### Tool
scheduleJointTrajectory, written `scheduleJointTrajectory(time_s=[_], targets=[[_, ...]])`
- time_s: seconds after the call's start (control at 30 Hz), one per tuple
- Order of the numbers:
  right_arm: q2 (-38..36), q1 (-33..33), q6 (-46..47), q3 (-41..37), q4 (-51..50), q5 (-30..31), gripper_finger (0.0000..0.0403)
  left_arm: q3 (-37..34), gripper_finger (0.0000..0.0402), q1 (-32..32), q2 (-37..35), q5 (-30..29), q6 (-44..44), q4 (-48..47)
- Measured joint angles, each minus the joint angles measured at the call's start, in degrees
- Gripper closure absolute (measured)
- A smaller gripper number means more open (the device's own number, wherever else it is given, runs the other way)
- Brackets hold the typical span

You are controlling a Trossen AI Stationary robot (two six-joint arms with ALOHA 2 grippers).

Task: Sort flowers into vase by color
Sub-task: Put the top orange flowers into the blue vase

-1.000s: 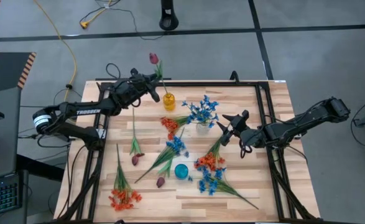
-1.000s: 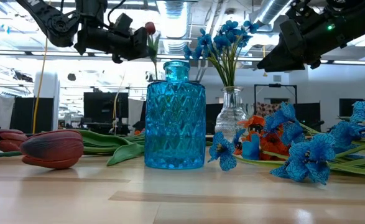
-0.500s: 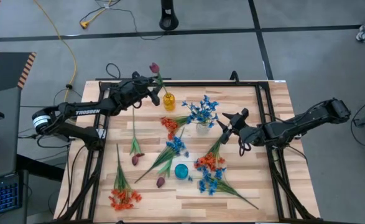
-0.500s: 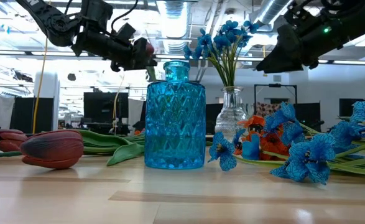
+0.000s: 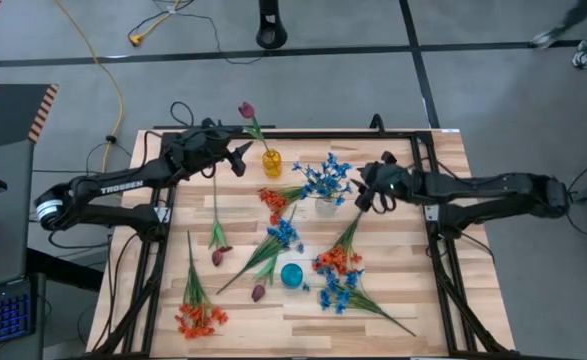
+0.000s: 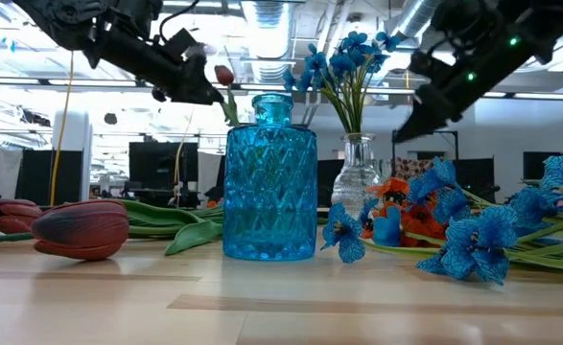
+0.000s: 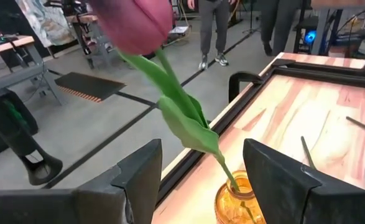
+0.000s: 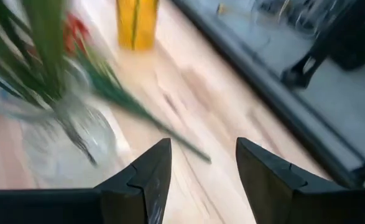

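Placed: one dark maroon tulip bud on a leafy green stem [image 5: 247, 112], foot of stem in the small amber glass vase [image 5: 271, 162], bloom leaning outward past the table edge. Left gripper [image 5: 239, 158] just beside that vase, fingers spread, nothing between them, stem free in the gap ahead.

Placed: bunch of bright blue blossom sprays [image 5: 323, 178] upright in the clear glass vase [image 5: 325, 206]. Right gripper [image 5: 365, 197] just beside this vase, fingers parted, empty.

Unfilled: faceted turquoise glass vase [image 5: 291, 274], well below both grippers.

Remaining loose on the wooden table [image 5: 433, 170]: orange-red blossom sprays [image 5: 199, 318], more blue sprays [image 5: 335, 295], maroon buds [image 5: 217, 256].

Judgement: roughly a third done; orange-red untouched.
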Motion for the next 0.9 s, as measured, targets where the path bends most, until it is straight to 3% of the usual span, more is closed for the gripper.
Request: scheduleJointTrajectory(time_s=[0.37,0.67,0.9], targets=[[3.9,-17.8,-12.7,0.0,1.2,-23.2,0.0198,0.0,0.0187,0.0,-1.0,0.6,-1.1,-3.0],[16.2,-22.1,-20.8,0.6,12.6,-29.8,0.0198,0.0,0.0187,0.0,-1.0,0.6,-2.1,-3.8],[25.6,-22.8,-22.8,7.5,13.2,-35.5,0.0198,0.0,0.0187,0.0,-1.0,0.6,-3.1,-3.8]])
